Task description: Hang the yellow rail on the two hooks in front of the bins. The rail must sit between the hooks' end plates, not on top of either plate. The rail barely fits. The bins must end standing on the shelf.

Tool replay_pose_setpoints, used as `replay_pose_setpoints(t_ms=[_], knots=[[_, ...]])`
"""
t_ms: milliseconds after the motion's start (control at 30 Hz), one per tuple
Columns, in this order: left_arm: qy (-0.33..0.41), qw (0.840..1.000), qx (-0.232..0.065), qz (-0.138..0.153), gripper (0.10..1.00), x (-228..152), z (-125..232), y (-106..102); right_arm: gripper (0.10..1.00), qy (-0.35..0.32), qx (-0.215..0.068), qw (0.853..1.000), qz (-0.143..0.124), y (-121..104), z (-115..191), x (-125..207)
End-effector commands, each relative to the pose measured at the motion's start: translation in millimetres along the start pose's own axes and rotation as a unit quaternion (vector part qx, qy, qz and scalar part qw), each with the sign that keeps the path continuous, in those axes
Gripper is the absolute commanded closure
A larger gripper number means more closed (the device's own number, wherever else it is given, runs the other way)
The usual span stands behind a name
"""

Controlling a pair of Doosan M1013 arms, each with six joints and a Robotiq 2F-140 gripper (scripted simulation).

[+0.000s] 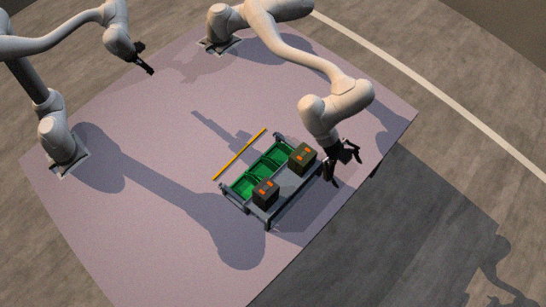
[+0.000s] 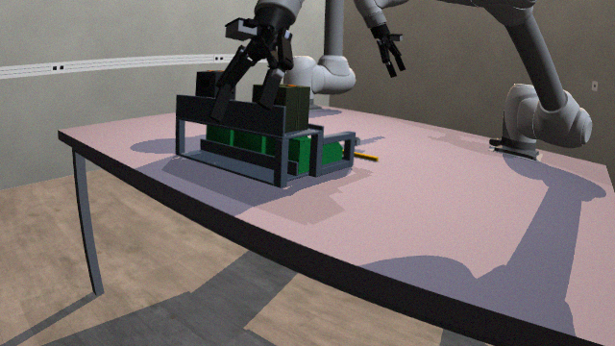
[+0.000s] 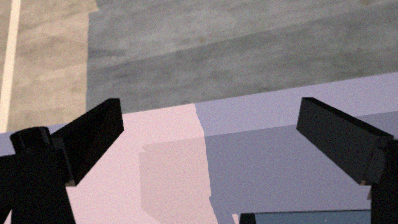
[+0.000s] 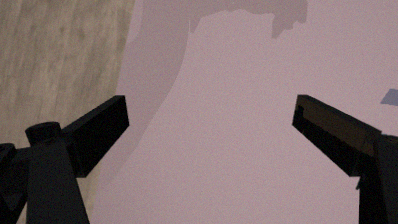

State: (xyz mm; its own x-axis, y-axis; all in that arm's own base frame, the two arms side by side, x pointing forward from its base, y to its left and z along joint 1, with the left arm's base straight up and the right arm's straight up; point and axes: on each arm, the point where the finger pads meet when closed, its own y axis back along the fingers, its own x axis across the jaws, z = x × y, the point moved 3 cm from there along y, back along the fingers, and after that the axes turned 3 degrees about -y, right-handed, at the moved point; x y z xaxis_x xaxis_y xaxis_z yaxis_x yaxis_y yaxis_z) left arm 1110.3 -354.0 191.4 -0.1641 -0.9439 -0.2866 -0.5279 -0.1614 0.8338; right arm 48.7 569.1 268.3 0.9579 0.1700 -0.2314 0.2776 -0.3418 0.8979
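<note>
The yellow rail (image 1: 239, 154) (image 2: 366, 157) lies on the table just in front of the grey shelf (image 1: 287, 186) (image 2: 192, 111) (image 3: 310, 218), off the hooks. One hook is at one front corner, the other hook at the other. Green bins (image 1: 279, 154) (image 2: 301, 156) stand in a row on the shelf's lower level. My left gripper (image 1: 348, 174) (image 2: 241, 111) (image 3: 210, 114) is open and empty, behind the shelf's back panel. My right gripper (image 1: 150, 72) (image 2: 398, 72) (image 4: 211, 110) is open and empty, raised far from the rail.
A dark box (image 1: 265, 198) (image 2: 206, 83) and an olive box (image 1: 302, 164) (image 2: 298, 106) stand on the shelf's upper board. The left gripper is close to the olive box's end. The table edge (image 1: 337, 211) (image 2: 192, 199) runs behind the shelf.
</note>
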Motion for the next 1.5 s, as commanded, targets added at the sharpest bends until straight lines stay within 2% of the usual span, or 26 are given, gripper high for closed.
replay_pose_setpoints(t_ms=[0,400,467,733,967,1033,1267,1467], knots=[[0.0,1.0,0.001,0.0,0.098,-0.8,-1.5,2.0,0.098,-0.006,0.0,1.0,0.002,1.7,1.6,6.0],[0.0,1.0,0.001,0.0,0.098,-0.8,-1.5,2.0,0.098,-0.056,-0.006,0.998,0.014,12.5,21.4,53.6],[0.0,1.0,0.001,0.0,0.098,-0.8,-1.5,2.0,0.098,-0.056,-0.006,0.998,0.014,12.5,21.4,53.6],[0.0,1.0,0.001,0.0,0.098,-0.8,-1.5,2.0,0.098,-0.115,-0.012,0.993,0.026,26.5,49.1,104.9],[0.0,1.0,0.001,0.0,0.098,-0.8,-1.5,2.0,0.098,-0.183,-0.018,0.982,0.038,44.4,87.2,159.3],[0.0,1.0,0.001,0.0,0.098,-0.8,-1.5,2.0,0.098,-0.183,-0.018,0.982,0.038,44.4,87.2,159.3],[0.0,1.0,0.001,0.0,0.098,-0.8,-1.5,2.0,0.098,-0.265,-0.024,0.963,0.05,68.0,141.3,216.8],[0.0,1.0,0.001,0.0,0.098,-0.8,-1.5,2.0,0.098,-0.346,-0.028,0.936,0.058,92.3,201.6,263.2]])
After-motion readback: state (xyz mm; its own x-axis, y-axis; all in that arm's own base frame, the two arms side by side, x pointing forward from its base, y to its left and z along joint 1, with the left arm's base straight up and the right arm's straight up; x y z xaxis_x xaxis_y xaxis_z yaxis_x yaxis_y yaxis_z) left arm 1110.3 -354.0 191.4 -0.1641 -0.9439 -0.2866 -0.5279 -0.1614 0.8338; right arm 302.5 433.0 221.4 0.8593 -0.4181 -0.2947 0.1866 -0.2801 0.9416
